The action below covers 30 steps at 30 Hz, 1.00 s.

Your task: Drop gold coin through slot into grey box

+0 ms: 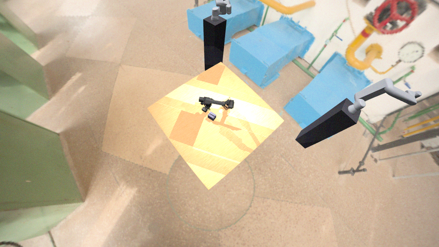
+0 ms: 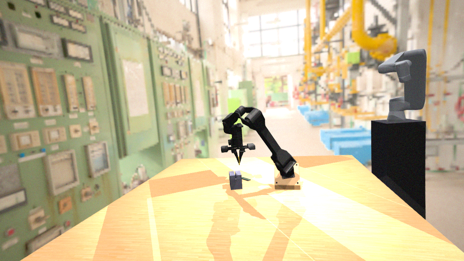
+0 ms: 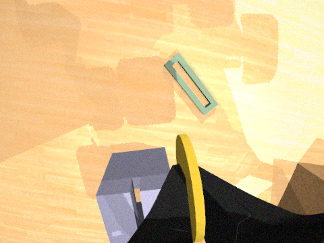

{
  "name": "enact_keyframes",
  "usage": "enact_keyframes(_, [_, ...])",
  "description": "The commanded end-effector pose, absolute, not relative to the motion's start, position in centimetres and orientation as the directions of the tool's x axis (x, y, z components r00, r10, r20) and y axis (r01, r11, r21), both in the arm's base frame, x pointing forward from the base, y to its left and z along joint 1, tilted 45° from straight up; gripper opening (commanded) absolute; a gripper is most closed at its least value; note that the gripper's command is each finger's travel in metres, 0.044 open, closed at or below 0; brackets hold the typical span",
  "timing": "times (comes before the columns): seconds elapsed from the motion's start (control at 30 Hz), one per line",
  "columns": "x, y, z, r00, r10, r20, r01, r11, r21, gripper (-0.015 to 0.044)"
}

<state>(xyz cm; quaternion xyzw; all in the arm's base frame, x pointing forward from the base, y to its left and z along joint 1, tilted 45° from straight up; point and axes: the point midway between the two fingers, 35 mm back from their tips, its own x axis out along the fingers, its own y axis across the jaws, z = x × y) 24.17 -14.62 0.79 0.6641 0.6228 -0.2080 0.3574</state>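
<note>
My gripper (image 2: 239, 159) (image 3: 182, 171) is shut on the gold coin (image 3: 196, 202) (image 2: 239, 161) and points downward. The coin stands on edge between the fingertips, seen nearly edge-on in the wrist view. The grey box (image 1: 211, 116) (image 2: 235, 180) (image 3: 135, 167) stands below the gripper, to the left of the coin in the wrist view. Its slot (image 3: 138, 206) shows there, partly hidden by a black finger. The coin is in the air, clearly above the lid. The green holder (image 3: 183, 75) (image 2: 245, 178) lies empty on the table beside the box.
The arm's wooden base block (image 2: 287, 186) (image 3: 304, 189) stands to the right of the box on the wooden table (image 1: 208, 172) (image 2: 181, 233). Two grey arms on black pedestals (image 1: 328, 122) (image 1: 213, 39) stand beyond the table edges.
</note>
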Motion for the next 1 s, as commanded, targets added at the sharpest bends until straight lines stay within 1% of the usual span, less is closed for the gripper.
enact_keyframes(0.0, [24.5, -13.9, 1.7, 0.143, 0.677, -0.721, 0.975, 0.027, 0.219, 0.0000])
enact_keyframes(0.97, [26.0, -9.0, 6.3, 0.142, 0.686, -0.713, 0.975, 0.028, 0.221, 0.0004])
